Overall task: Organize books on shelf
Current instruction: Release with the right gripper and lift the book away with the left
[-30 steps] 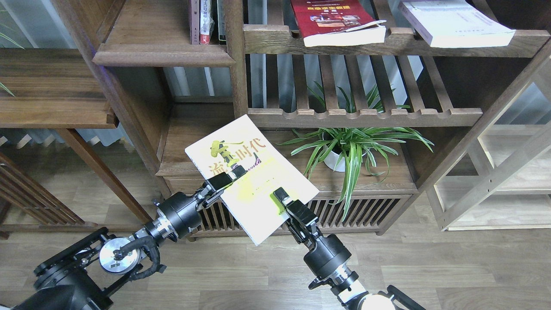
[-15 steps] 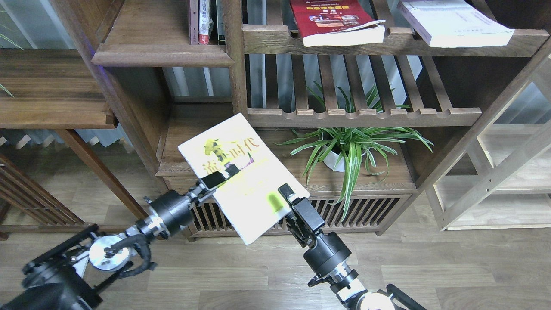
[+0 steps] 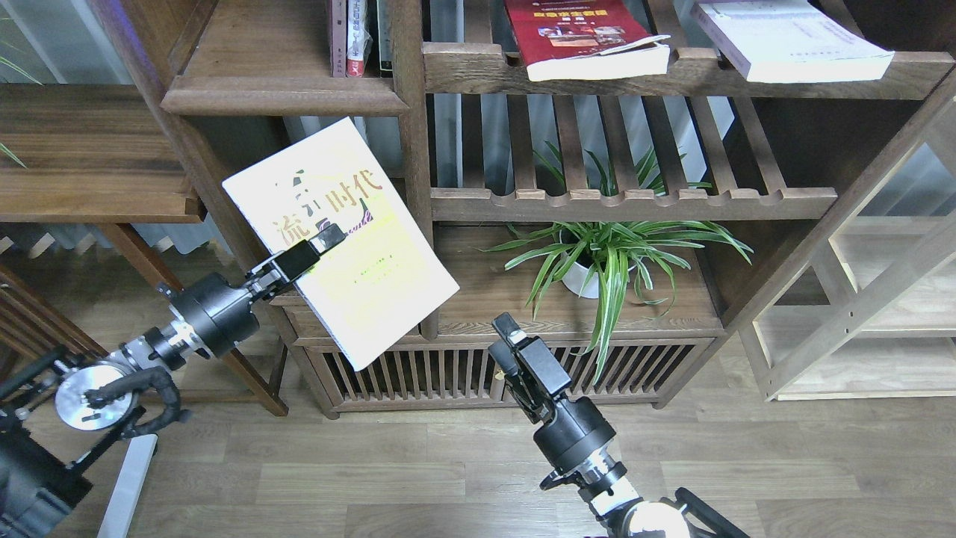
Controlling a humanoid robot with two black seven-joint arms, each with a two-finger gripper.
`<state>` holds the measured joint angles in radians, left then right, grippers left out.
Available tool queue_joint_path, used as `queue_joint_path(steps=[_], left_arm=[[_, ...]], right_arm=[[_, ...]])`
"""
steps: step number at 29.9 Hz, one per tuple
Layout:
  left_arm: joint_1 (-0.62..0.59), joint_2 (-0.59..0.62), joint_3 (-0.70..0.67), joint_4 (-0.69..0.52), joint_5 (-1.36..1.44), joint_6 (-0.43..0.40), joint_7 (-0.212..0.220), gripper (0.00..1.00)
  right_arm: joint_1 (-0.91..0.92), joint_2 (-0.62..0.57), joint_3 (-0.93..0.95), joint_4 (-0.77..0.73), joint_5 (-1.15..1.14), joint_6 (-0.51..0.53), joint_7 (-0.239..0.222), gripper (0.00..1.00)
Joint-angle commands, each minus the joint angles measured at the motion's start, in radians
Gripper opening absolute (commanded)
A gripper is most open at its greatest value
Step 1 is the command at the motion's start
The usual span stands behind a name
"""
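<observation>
My left gripper point(image 3: 326, 240) is shut on the left edge of the yellow-green book point(image 3: 366, 269), which has gold-brown Chinese characters. It holds the book tilted in the air, in front of the bookcase post and below the solid dark-brown shelf point(image 3: 284, 96). My right gripper point(image 3: 502, 340) is open and empty, low in front of the slatted cabinet, apart from the book. The red book point(image 3: 579, 33) and the thick white book point(image 3: 788, 37) lie flat on the slatted rack at the top right.
A few upright books point(image 3: 357, 37) stand at the right end of the solid shelf. A potted spider plant point(image 3: 605, 261) sits on the low cabinet top point(image 3: 672, 317). A pale wood unit point(image 3: 859, 314) stands at right, and a dark side shelf point(image 3: 89, 157) at left.
My right gripper has let go of the yellow-green book and dropped back a little. My left gripper has carried the book up and to the left, toward the solid shelf.
</observation>
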<state>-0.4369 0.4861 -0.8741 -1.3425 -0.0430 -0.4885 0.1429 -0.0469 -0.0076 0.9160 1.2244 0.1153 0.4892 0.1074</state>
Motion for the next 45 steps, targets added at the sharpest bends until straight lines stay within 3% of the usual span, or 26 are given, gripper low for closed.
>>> queue_joint_path(steps=[1, 10, 19, 21, 25, 30, 36, 45], left_arm=[[0.003, 0.051, -0.025, -0.081, 0.058, 0.000, -0.003, 0.02], [0.007, 0.141, -0.226, -0.236, 0.198, 0.000, 0.000, 0.00], [0.154, 0.143, -0.577, -0.340, 0.290, 0.000, 0.007, 0.00], [0.190, 0.135, -0.664, -0.340, 0.296, 0.000, 0.032, 0.00], [0.215, 0.108, -0.788, -0.340, 0.299, 0.000, 0.125, 0.00], [0.211, -0.009, -0.871, -0.336, 0.342, 0.000, 0.224, 0.00], [0.164, -0.058, -0.887, -0.325, 0.468, 0.000, 0.228, 0.00], [-0.020, -0.064, -0.821, -0.245, 0.629, 0.000, 0.230, 0.00]], right_arm=[[0.015, 0.000, 0.003, -0.011, 0.000, -0.001, 0.000, 0.92], [0.059, -0.005, 0.004, -0.043, -0.002, -0.001, 0.000, 0.92], [0.133, -0.008, 0.000, -0.060, -0.011, -0.001, 0.000, 0.92], [0.139, -0.006, 0.000, -0.060, -0.017, -0.001, 0.000, 0.92], [0.170, -0.008, 0.001, -0.065, -0.022, -0.027, 0.000, 0.92], [0.209, -0.008, 0.001, -0.071, -0.022, -0.052, 0.000, 0.92], [0.245, -0.009, 0.000, -0.077, -0.023, -0.081, 0.000, 0.92], [0.266, -0.011, 0.003, -0.086, -0.022, -0.083, -0.002, 0.92]])
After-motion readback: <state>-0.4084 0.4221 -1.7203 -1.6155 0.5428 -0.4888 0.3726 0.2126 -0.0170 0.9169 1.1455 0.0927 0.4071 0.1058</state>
